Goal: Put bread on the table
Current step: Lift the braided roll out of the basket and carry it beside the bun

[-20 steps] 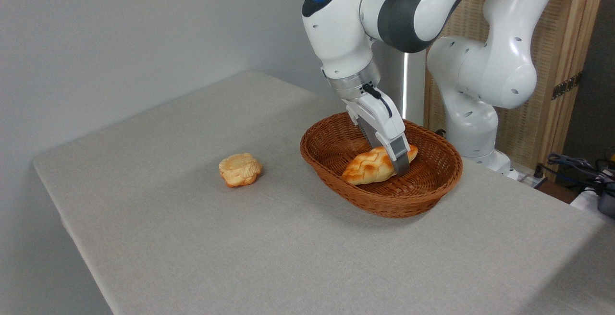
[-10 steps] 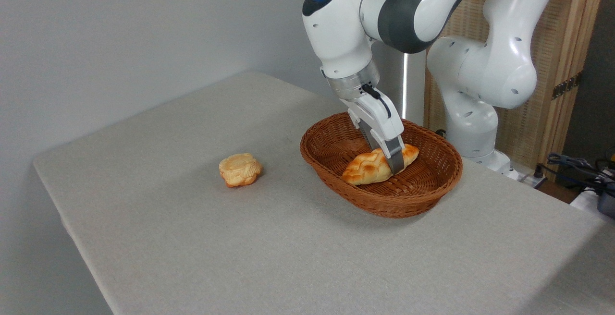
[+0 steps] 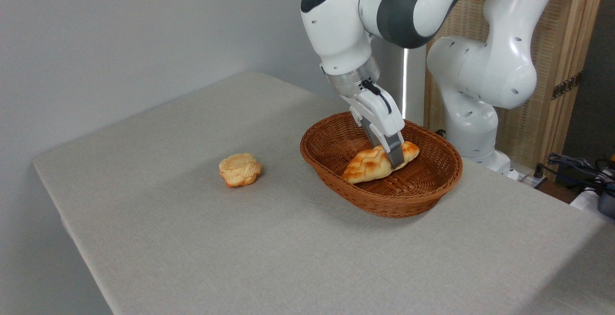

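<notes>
The bread, a golden braided loaf, is inside the brown wicker basket at the right of the table. My gripper reaches down into the basket and is shut on the bread near its right end. One grey finger crosses the loaf's front; the other is hidden behind it. The loaf is tilted, its right end higher than its left. Whether its left tip touches the basket floor I cannot tell.
A small round ruffled pastry lies on the cloth left of the basket. The arm's white base stands behind the basket. Cables lie off the far right edge. A grey wall runs behind the table.
The gripper has risen a little inside the basket with the bread in it. The loaf sits at about the same tilt as before.
</notes>
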Tool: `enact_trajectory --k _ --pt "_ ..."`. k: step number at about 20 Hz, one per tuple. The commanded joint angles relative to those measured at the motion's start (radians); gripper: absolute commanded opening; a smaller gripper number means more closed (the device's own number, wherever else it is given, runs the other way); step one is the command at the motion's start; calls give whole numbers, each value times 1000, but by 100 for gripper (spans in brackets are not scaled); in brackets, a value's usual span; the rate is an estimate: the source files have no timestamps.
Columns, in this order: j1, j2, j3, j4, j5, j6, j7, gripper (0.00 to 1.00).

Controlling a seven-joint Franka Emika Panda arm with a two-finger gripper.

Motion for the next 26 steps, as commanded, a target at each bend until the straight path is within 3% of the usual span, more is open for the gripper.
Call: enact_trajectory --k 1,8,10,15,18,22,26 --pt "-3 -14 7 73 13 -110 13 35" --pt "-5 -15 16 145 0 -110 18 35" --pt "-5 -15 21 162 1 -111 66 35" --pt "-5 -5 82 237 0 -91 94 35" --pt "-8 28 127 281 0 -44 94 35" --pt "-22 95 133 395 0 -2 85 36" --pt "-100 221 162 539 -2 45 76 36"
